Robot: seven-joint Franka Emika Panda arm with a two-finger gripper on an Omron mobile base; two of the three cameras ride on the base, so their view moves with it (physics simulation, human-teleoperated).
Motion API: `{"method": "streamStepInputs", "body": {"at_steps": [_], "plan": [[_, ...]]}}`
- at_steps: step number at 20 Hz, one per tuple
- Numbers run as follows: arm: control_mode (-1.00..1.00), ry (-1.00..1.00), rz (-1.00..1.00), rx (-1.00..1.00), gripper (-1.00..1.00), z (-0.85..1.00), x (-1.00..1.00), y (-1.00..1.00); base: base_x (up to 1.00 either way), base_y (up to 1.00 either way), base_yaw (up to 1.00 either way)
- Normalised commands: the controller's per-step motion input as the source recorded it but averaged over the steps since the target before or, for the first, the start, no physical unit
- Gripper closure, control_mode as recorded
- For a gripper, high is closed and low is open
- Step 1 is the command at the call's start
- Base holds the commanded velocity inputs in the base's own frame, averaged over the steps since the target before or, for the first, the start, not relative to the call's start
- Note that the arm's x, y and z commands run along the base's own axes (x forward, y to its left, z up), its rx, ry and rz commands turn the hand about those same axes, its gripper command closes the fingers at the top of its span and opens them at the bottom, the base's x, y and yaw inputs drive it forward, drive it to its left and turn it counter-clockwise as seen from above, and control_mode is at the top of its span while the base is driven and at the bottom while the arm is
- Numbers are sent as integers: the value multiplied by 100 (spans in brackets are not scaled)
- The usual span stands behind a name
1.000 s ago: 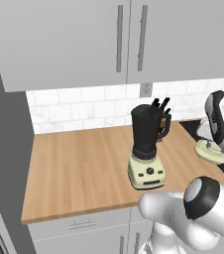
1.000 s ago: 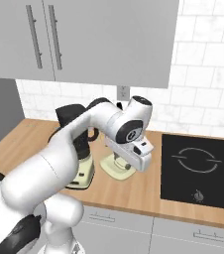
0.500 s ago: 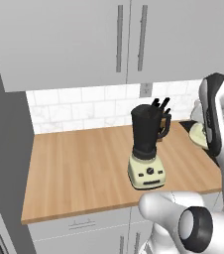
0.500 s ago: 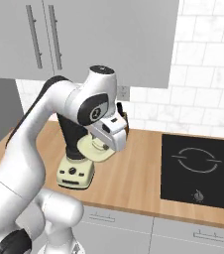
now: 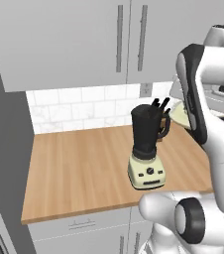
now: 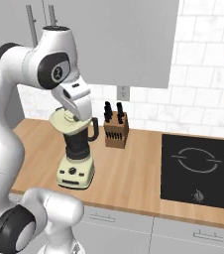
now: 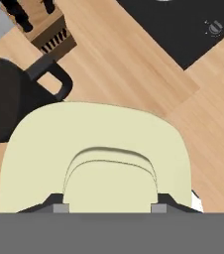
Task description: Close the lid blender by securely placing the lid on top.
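You had the gripper (image 6: 72, 118) clamped on the lid (image 6: 67, 122), jaws closed against its raised centre knob in the hand view, carried up in the air; the lid sat tilted short of the blender (image 6: 78, 158) mouth, off to the handle side of the jar, not seated yet. The blender stood upright on the wooden counter (image 6: 134, 173), handle toward the knife block (image 6: 116, 130) just behind it; the black cooktop (image 6: 201, 171) lay well apart past the knife block.
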Motion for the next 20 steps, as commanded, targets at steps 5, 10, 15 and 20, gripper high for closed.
{"method": "streamStepInputs", "body": {"at_steps": [5,10,15,20], "plan": [[-100,0,-11,1,100,0,29,30,0,0,0],[-100,0,-14,9,100,-6,31,19,0,0,0],[-100,0,-14,4,100,-13,45,38,0,0,0],[-100,0,-3,0,100,-22,47,12,0,0,0]]}}
